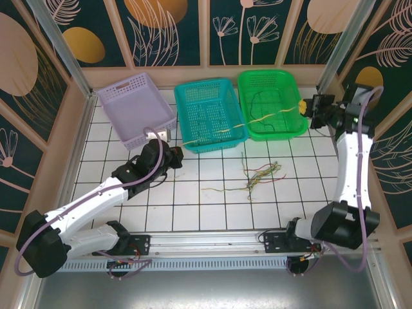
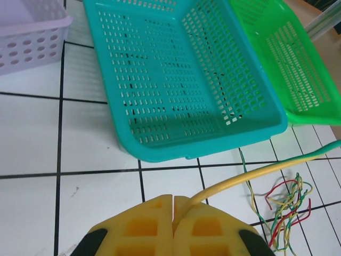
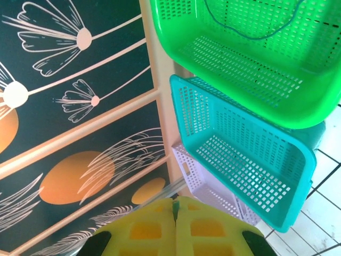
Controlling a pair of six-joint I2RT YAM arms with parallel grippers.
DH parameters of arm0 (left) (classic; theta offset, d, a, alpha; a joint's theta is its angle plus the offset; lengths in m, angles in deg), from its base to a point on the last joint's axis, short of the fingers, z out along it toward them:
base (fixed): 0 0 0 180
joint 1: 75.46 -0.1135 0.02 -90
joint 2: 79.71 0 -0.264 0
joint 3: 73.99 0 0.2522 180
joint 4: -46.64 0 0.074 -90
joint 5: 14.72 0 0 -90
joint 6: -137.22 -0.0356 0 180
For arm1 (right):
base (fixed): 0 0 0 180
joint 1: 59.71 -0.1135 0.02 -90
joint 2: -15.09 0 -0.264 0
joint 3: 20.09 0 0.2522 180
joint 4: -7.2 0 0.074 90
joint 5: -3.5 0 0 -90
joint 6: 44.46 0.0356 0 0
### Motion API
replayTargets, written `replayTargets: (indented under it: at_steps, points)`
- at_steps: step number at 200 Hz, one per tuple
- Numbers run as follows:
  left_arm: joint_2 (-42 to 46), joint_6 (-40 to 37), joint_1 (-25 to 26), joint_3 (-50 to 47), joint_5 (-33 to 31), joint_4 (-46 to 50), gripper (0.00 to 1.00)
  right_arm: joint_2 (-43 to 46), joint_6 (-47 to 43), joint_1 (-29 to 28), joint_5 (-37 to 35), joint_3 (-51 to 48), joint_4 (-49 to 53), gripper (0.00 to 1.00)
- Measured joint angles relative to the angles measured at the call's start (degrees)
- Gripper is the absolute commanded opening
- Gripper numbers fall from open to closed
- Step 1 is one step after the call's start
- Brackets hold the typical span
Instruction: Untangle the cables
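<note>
On the bench (image 1: 212, 206), the tangled cables (image 1: 257, 175) lay near the teal basket (image 1: 209, 116). One yellow cable (image 1: 257, 119) was stretched across that basket, with your left tool (image 2: 173, 205) and right tool (image 1: 302, 106) each closed on one end. I judge you were separating it, and next it needed a basket. The left wrist view showed the clamp, and the top view showed the whole span.

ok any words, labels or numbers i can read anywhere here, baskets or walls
None: no words, numbers or brand marks can be read on the lilac basket, teal basket, green basket or wall panels, which carry flower and leaf drawings.
</note>
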Motion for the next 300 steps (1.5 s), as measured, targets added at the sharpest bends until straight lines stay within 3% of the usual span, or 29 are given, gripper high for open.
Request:
replayTargets:
  at_steps: [34, 68, 87, 138, 203, 300]
  points:
    - [0.42, -4.46, -0.02, 0.15, 1.66, -1.05, 0.0, -2.75, -3.91, -1.22, -0.35, 3.58, 1.05, 0.0]
    - [0.72, -7.28, -0.68, 0.76, 2.58, 2.86, 0.53, -5.66, -9.03, -6.08, -5.11, 8.07, 0.02, 0.0]
    - [1.9, -7.48, -1.09, 3.1, 1.7, 5.77, 0.69, -6.47, -12.02, -8.55, -6.93, 11.19, -0.22, 0.0]
    - [2.21, -8.13, -1.25, 18.45, 3.32, 5.29, 0.66, -8.63, -19.39, -13.75, -9.01, 23.34, 3.67, 0.0]
    - [-14.25, -16.09, -1.07, 30.18, 14.97, 0.33, 0.73, -14.78, -25.49, -21.77, -9.22, 33.75, 12.02, 0.0]
    - [-26.45, -32.39, 6.73, 35.82, 12.37, -5.27, 0.73, -16.35, -24.81, -31.1, -8.61, 37.24, 13.66, 0.0]
